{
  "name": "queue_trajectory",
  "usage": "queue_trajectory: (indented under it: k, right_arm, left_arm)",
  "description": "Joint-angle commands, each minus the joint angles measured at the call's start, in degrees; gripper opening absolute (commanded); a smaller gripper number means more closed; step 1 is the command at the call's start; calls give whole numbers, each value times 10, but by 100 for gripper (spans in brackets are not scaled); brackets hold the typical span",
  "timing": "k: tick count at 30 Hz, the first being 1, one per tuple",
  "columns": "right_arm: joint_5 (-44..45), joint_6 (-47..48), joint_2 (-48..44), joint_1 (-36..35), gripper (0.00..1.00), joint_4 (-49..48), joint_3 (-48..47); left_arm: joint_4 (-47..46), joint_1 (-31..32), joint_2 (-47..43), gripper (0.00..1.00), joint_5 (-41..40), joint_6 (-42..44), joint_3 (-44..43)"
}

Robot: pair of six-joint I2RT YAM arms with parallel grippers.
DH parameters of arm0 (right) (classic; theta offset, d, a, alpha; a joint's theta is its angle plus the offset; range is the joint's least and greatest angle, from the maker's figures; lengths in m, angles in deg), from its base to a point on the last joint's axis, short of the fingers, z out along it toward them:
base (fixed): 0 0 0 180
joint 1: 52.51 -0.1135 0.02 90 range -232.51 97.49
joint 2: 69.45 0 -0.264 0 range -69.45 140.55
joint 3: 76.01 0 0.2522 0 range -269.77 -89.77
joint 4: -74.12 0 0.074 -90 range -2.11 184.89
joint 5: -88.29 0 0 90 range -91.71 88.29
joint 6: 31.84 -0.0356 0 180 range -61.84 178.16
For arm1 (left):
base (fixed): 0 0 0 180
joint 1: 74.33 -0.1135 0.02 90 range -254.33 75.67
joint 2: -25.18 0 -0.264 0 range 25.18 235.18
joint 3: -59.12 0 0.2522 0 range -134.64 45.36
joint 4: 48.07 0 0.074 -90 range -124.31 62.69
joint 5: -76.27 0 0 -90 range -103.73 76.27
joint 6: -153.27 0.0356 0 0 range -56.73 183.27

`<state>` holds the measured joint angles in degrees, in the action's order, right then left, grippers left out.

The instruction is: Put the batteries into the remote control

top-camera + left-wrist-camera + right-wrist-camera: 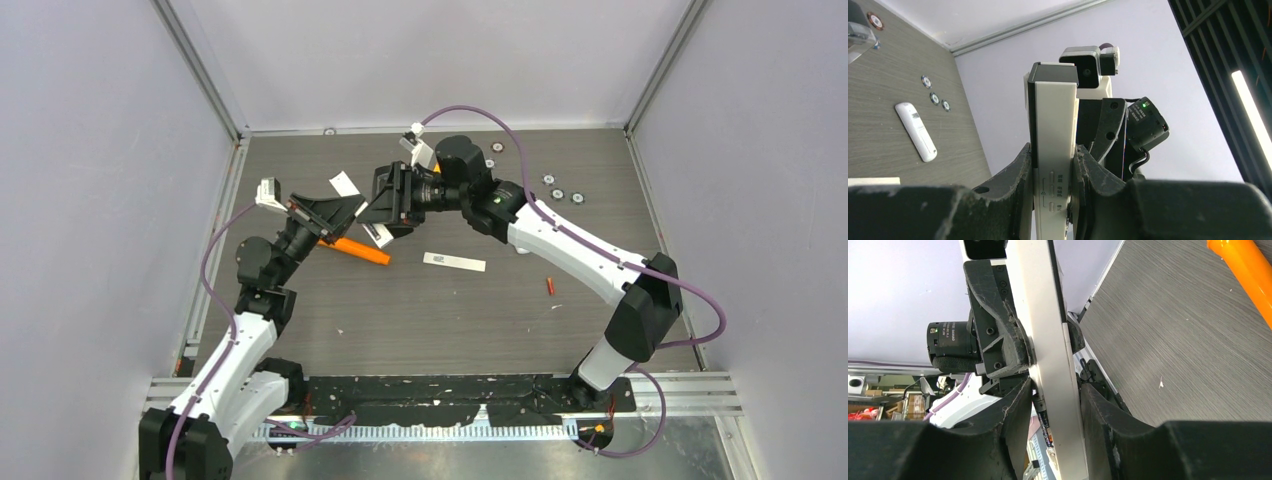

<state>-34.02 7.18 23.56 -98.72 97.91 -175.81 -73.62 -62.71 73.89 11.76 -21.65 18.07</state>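
Observation:
The white remote control is held in the air between both grippers. My left gripper is shut on it; in the left wrist view the pads clamp a part with small printed labels. My right gripper grips its other part. A dark grey battery is squeezed between my right gripper's left finger and the remote's side. A red battery lies on the table to the right. I cannot make out the orange battery.
A long orange stick lies under the grippers, also in the right wrist view. A flat white strip lies mid-table. Another white remote and silver discs lie at the back right. Walls enclose the table.

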Motion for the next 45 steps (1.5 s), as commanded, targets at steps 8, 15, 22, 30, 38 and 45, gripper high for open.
queue_trajectory:
  k: [8, 15, 22, 30, 38, 45]
  right_arm:
    - [-19, 33, -6, -11, 29, 16, -16]
    - [-6, 36, -17, -10, 53, 14, -14]
    - [11, 37, -60, 5, 89, -12, 1]
    - [41, 80, -123, 56, 90, 18, 60]
    - [26, 236, -166, 65, 89, 77, 69]
    - [-29, 278, -121, 3, 88, 70, 32]
  left_arm:
    - [22, 2, -20, 0, -29, -62, -9]
    - [10, 2, -21, 0, -25, -54, -3]
    - [20, 2, -31, 0, -15, -4, 7]
    - [18, 0, -39, 0, 19, 58, 1]
    - [-12, -1, -35, 0, 76, 111, -22]
    - [-51, -1, -17, 0, 115, 100, -40]
